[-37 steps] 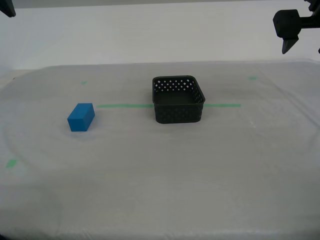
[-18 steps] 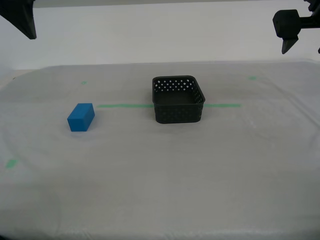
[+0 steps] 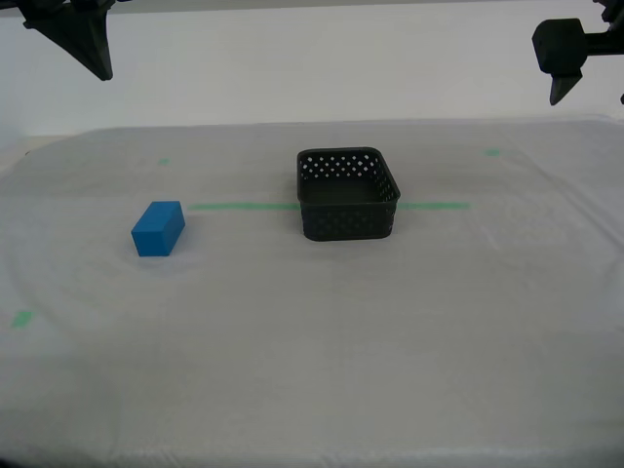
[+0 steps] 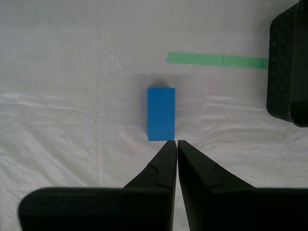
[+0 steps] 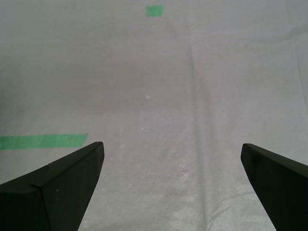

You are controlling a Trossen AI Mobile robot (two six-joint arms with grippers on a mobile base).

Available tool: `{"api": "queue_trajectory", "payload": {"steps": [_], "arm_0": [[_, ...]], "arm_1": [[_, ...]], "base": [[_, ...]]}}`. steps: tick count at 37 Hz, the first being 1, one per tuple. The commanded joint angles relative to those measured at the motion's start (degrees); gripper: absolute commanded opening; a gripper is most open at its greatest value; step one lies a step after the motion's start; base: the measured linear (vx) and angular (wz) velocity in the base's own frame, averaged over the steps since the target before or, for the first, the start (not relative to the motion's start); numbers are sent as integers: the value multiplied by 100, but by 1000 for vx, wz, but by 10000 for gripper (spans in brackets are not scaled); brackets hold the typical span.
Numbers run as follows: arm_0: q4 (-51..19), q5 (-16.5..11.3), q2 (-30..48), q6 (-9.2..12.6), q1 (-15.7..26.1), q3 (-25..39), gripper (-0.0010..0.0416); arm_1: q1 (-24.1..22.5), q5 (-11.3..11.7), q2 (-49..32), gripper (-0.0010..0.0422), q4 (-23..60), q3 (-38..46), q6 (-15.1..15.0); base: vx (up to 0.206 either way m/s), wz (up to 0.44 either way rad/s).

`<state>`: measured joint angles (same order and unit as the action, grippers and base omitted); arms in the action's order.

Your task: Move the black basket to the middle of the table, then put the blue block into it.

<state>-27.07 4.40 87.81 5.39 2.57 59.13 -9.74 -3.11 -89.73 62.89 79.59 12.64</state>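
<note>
Table [image 3: 312, 370] cloth, white-grey and faintly wrinkled, fills my exterior view below a plain pale wall. Perforated black basket [image 3: 348, 194] sits mid-table on the green tape line [image 3: 244, 206]. Smooth blue block [image 3: 158, 228] lies toward the exterior view's left. My second gripper [image 4: 173, 141] hangs clenched above the block; my first gripper [image 5: 172, 150] is spread wide.

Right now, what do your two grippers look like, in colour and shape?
Both are matte black. My second gripper has long wedge-shaped jaws tapering to thin tips, each with a small notch. My first gripper has similar pointed black jaws. No cables or markings show.
</note>
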Motion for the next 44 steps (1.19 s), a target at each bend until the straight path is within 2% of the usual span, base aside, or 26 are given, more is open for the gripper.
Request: {"api": "queue_trajectory", "payload": {"steps": [1,7,24,32,44], "arm_0": [[4,15,-2,11,7,7,398],[4,15,-2,11,4,7,399],[4,15,-2,11,4,7,399],[4,15,-2,11,4,7,399],[4,17,-2,11,7,7,398]], "arm_1": [[-2,7,0,0,7,-2,-101],[-2,7,0,23,37,-2,-111],[-7,7,2,193,13,-2,-98],[-7,4,2,259,7,-2,-15],[-9,4,2,318,229,-2,48]], "base": [[0,0],[0,0],[0,0],[0,0],[0,0]]}}
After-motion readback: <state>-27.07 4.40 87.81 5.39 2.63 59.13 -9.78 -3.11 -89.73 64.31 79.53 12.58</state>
